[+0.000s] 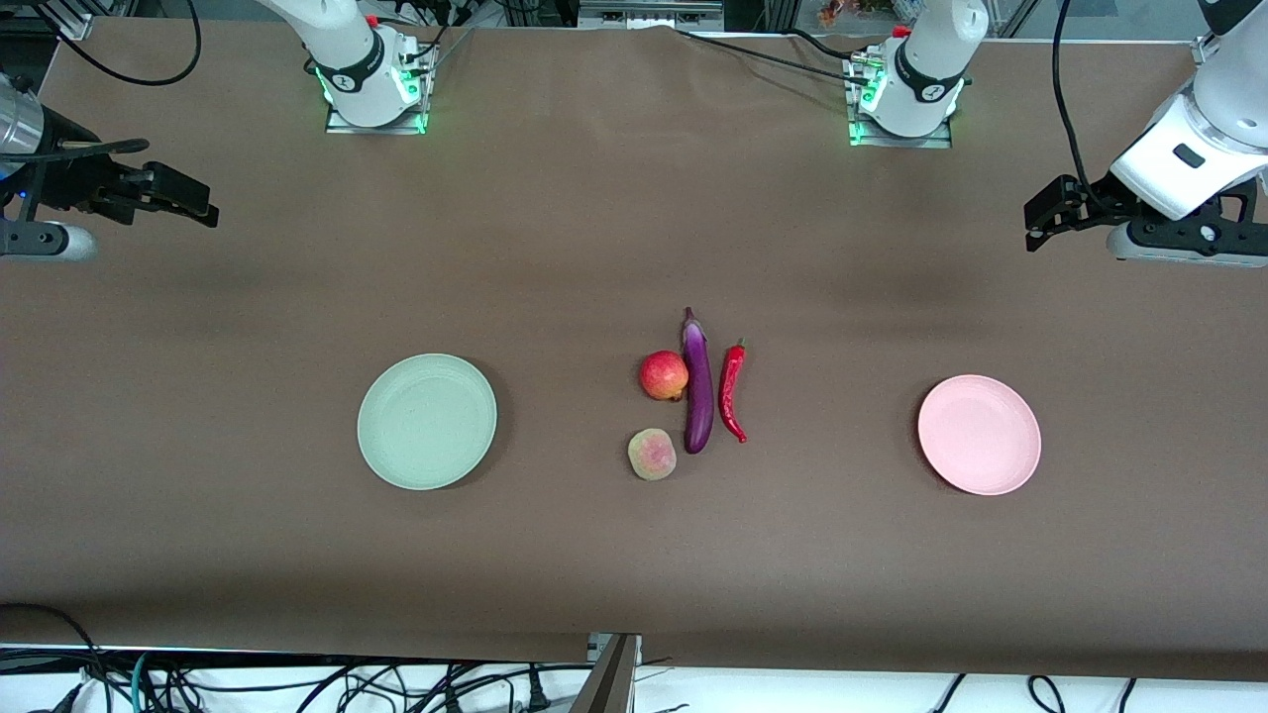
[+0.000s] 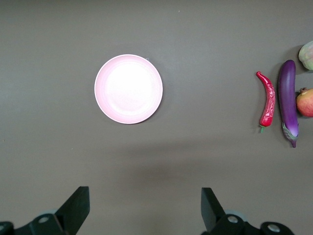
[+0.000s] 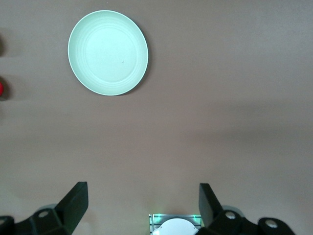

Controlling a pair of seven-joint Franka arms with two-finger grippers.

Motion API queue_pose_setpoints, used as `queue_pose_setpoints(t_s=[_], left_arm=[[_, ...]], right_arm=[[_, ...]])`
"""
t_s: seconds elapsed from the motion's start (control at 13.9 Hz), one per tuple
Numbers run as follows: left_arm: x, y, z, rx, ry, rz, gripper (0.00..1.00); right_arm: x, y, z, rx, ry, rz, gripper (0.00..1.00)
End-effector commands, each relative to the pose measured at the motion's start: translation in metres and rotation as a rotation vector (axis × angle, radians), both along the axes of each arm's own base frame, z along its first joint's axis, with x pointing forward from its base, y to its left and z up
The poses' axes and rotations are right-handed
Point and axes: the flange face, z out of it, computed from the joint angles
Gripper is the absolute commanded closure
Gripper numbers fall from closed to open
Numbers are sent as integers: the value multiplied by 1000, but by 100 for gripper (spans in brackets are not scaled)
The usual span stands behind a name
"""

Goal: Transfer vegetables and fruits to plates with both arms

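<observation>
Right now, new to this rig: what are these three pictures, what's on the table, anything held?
Two white robot arms stand at a brown table. One picture looks down from across the table; the other two come from cameras on each arm's wrist. The left tool is open over the table's left-arm end, the right tool open over the other end; both hold nothing. In the middle lie an eggplant, a red chili, a red fruit and a yellow-green fruit. A green plate and a pink plate sit empty.

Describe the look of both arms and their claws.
Both arms are glossy white with dark grey joint bands, their bases glowing green. The left claw and the right claw are matte black, each with two flat wedge-shaped fingers. Black cables trail from both arms.
</observation>
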Motion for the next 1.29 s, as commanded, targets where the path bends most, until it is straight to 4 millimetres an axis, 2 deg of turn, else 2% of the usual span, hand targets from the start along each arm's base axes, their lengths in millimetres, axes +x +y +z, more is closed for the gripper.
queue_pose_setpoints(t_s=[0.0,0.43,0.57,0.79,0.86,1.01,1.22], left_arm=[[-2,-2,8,-10,3,7,0],[-2,-1,8,-10,3,7,0],[-2,-1,8,-10,4,7,0],[-2,5,8,-11,3,17,0],[-2,4,8,-10,4,16,0],[-2,4,8,-10,4,16,0],[-2,4,8,-10,4,17,0]], right_arm=[[2,-2,3,-8,4,12,0],[2,6,5,-2,0,22,0],[5,16,-7,-1,17,25,0],[12,42,-19,-5,17,55,0],[19,55,-30,0,15,22,0],[38,95,-65,44,21,-35,0],[60,171,-127,20,-14,-98,0]])
